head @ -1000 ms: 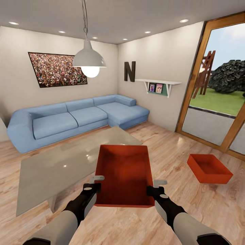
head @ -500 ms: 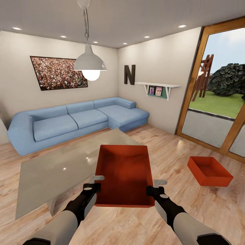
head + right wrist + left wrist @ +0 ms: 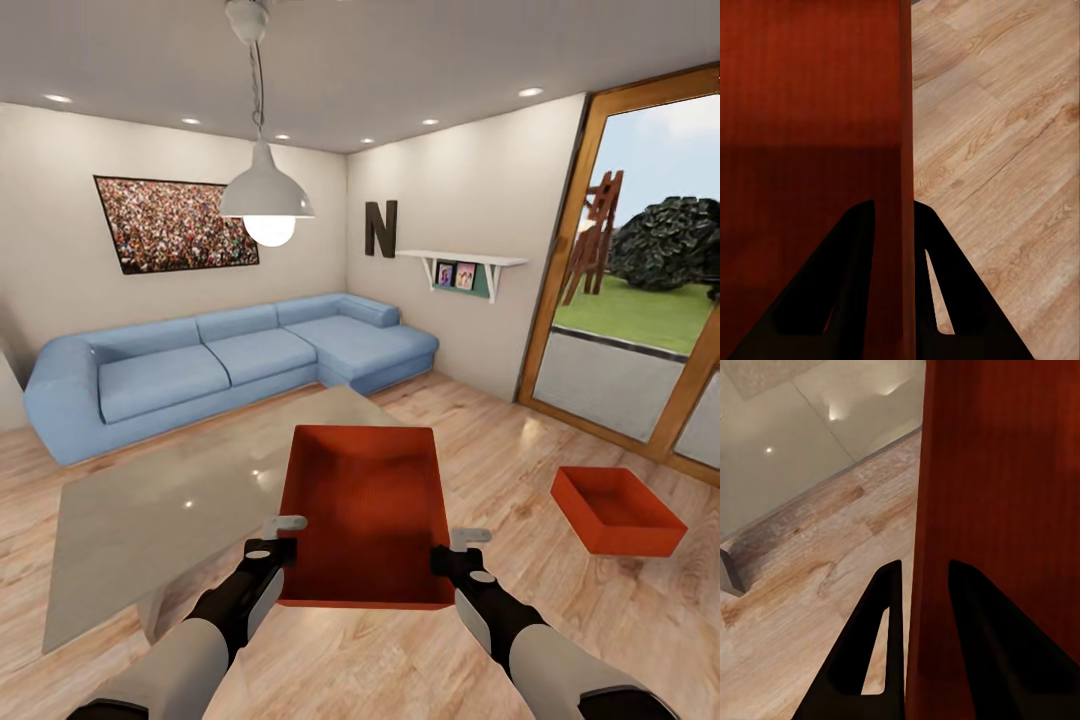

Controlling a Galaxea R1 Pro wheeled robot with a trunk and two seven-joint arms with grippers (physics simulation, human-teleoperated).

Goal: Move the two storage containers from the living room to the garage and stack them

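Observation:
I hold one red-orange storage container (image 3: 365, 510) in the air in front of me, open side up, above the light wood plank floor of the living room. My left gripper (image 3: 286, 537) is shut on its left wall (image 3: 937, 510), one finger inside and one outside. My right gripper (image 3: 452, 548) is shut the same way on its right wall (image 3: 906, 150). The second storage container (image 3: 615, 510) rests on the wood planks to my right, near the glass door.
A glass coffee table (image 3: 170, 490) stands just ahead on the left. A blue sectional sofa (image 3: 230, 360) lines the far walls. A pendant lamp (image 3: 266, 195) hangs overhead. A wood-framed glass door (image 3: 630, 300) opens to a lawn at right.
The head view has shifted slightly, so the room sits a bit lower and nearer in the picture. The held container and both grippers keep the same place in view.

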